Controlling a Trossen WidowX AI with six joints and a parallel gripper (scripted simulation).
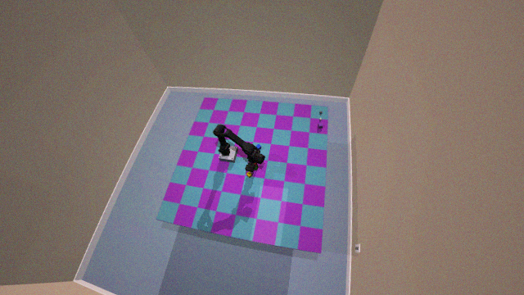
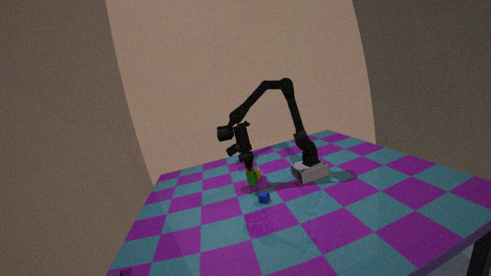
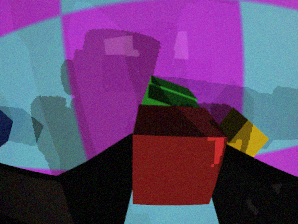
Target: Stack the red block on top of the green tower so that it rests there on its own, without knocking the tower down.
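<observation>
The red block [image 3: 175, 169] [image 2: 249, 169] is between the fingers of my gripper [image 3: 170, 143] [image 2: 249, 168], which is shut on it. In the exterior view the red block is directly above the green tower [image 2: 252, 179] [image 3: 170, 95], with no gap that I can make out. The tower stands upright. In the wrist view its top edge shows just beyond the red block, which hides the rest. I cannot tell whether the block's weight rests on the tower. In the top view the arm mostly covers the block and tower.
A yellow block [image 1: 249, 174] [image 2: 258, 174] [image 3: 255, 141] lies close beside the tower. A blue block [image 1: 258, 146] [image 2: 264, 198] [image 3: 4, 127] lies on the tower's other side, farther off. The arm's pale base [image 1: 228, 154] [image 2: 311, 172] stands on the checkered table.
</observation>
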